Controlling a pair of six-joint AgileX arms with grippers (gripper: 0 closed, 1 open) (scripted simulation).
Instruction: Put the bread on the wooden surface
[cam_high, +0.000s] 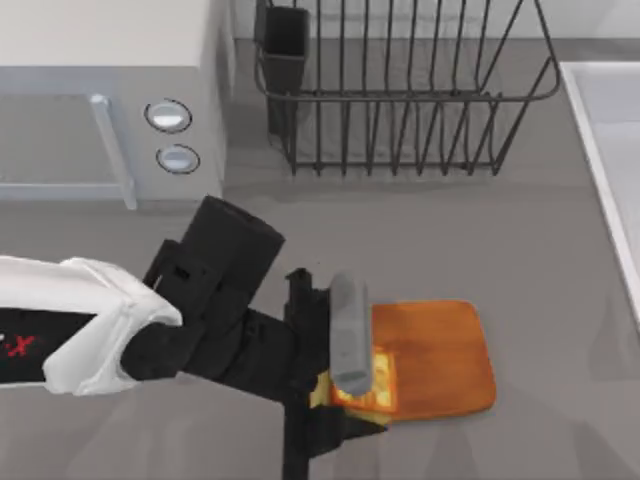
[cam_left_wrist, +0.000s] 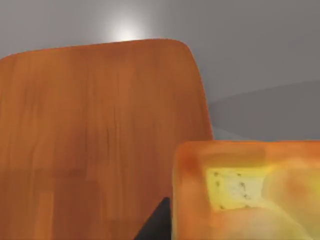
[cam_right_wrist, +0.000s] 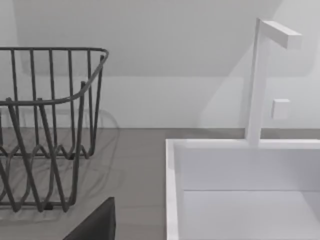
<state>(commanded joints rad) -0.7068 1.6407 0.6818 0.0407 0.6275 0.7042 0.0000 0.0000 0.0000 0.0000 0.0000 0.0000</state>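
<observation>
Our left gripper (cam_high: 352, 385) clamps the bread (cam_high: 374, 382) over the near left corner of the cutting board (cam_high: 440, 355) — low above it, contact unclear. Bread: thick, squarish, toasted mottled top. Board: flat orange-brown wood, rounded corners. Right arm parked by the white sink (cam_right_wrist: 240, 200) and wire rack (cam_high: 400, 90) — we cannot tell its claw.

Our left arm (cam_high: 80, 325): glossy white shell, red lettering on black patch, blocky black wrist housing. Left gripper (cam_high: 345, 385) black too, one grey rounded finger (cam_high: 350, 335).
</observation>
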